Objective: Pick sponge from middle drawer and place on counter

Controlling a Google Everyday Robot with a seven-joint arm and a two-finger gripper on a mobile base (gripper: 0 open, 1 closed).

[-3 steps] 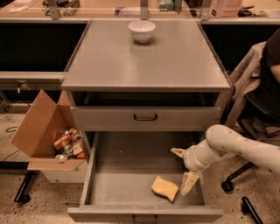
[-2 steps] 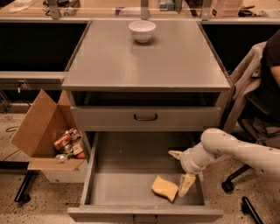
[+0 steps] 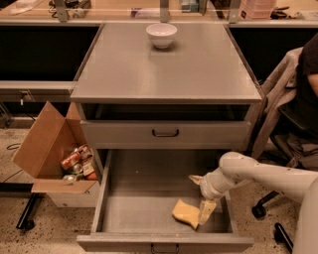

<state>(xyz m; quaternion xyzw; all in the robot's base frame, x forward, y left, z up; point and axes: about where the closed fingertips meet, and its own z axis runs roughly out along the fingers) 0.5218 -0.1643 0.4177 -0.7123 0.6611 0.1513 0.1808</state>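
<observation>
Pincer [image 3: 197,199] is down inside the middle drawer [image 3: 139,198], below the desk's front edge and toward its front-right corner. Its two tan fingers are spread apart and released, gripping nothing. One finger points left, the other points down toward the drawer front.

Sponge [image 3: 184,212] lies flat on the drawer floor near the drawer's front wall, right of centre. It's pale yellow soft foam with a wavy outline. The lower finger [image 3: 205,210] touches its right edge; the sponge isn't between the fingers.

The middle drawer is pulled fully out. It's a shallow grey sheet-metal tray with low sides and a small dark handle on the front wall.

Desk [image 3: 198,74] has a flat matte grey top, roughly square. A round, glossy white bowl [image 3: 161,34] sits at the back edge, about mid-width.

Upper drawer front [image 3: 208,135] is under the front edge: grey metal, closed, with a black loop handle [image 3: 165,133].

The arm [image 3: 258,173] is a smooth white shell, coming in from beyond the desk's right edge.

An open brown cardboard box [image 3: 42,144] stands on the floor off the desk's front-left corner. It holds red and orange packets [image 3: 79,163]; the print on them is too small to read.

A chair draped with beige fabric [image 3: 276,99] is by the right edge. A tan wooden bench [image 3: 124,9] runs behind the back edge. The floor [image 3: 59,228] is speckled.
</observation>
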